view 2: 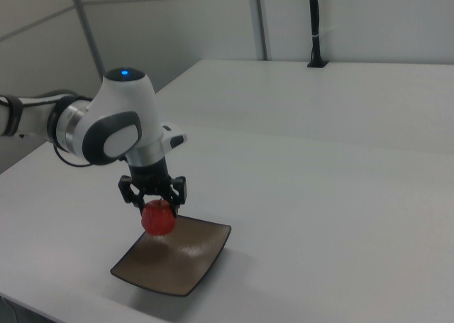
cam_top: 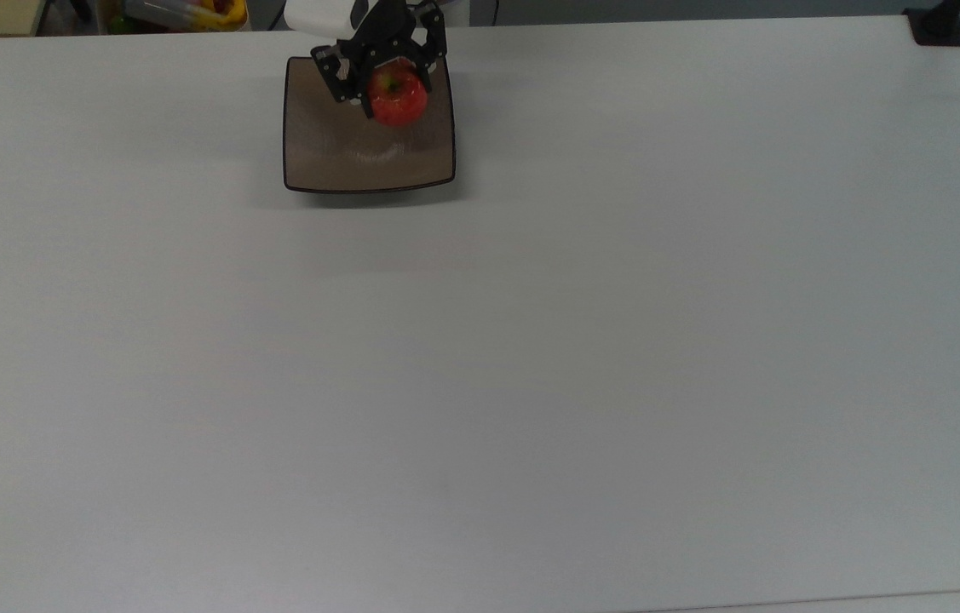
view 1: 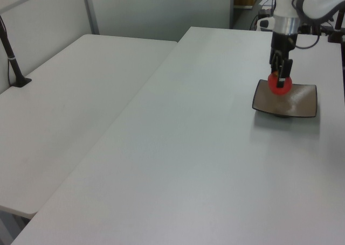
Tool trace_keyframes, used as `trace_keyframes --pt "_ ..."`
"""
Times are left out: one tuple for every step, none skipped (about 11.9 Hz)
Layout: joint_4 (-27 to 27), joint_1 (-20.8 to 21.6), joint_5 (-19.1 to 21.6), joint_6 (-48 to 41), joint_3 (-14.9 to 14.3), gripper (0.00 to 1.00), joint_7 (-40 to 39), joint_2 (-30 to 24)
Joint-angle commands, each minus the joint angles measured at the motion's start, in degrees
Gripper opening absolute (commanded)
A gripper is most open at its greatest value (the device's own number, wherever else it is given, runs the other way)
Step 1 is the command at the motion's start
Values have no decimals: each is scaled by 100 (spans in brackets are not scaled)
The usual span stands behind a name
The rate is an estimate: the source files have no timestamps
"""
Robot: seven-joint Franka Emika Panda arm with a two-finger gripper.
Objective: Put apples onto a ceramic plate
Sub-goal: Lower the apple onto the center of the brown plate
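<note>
The gripper (cam_top: 395, 83) clamps the apple (cam_top: 398, 95) between its two black fingers, stem dimple up. The apple hangs over the plate (cam_top: 335, 157), toward its far right part in the top view, still above its surface.

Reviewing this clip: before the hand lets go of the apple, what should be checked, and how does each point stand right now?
1. Hand shut on apple: ok.
2. Apple over the plate, inside its rim: ok; it sits toward the far half in the top view.
3. Apple touching the plate: not yet; it still hangs above, by how much cannot be told.
4. Plate flat on the table: ok.
5. Landing spot on the plate bare: ok.
</note>
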Motion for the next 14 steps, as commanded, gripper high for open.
trace_keyframes --pt "-695 -36 -134 783 -4 21 -157 -124" --pt "-774 -54 -212 819 -4 21 -166 -98" --pt "-905 -63 -274 1037 -4 21 -166 -98" --pt "-1011 -72 -283 1265 -4 21 -166 -72" --pt "-1021 -80 -292 1381 -13 23 -166 -2" --pt "-1038 -124 -301 1469 -13 24 -174 25" --pt "-1064 -124 -388 1600 -13 24 -175 156" --pt "-1065 -151 -398 1758 -13 24 -175 244" --pt "-1065 -212 -398 1760 -13 28 -175 254" --pt "-1047 -230 -398 1716 -13 41 -166 254" --pt "-1021 -239 -398 1516 -13 76 -166 254" --pt "-1003 -230 -398 1331 -65 99 -166 236" --pt "-994 -230 -398 1303 -66 100 -140 227" --pt "-986 -230 -398 1294 -66 100 -113 227"
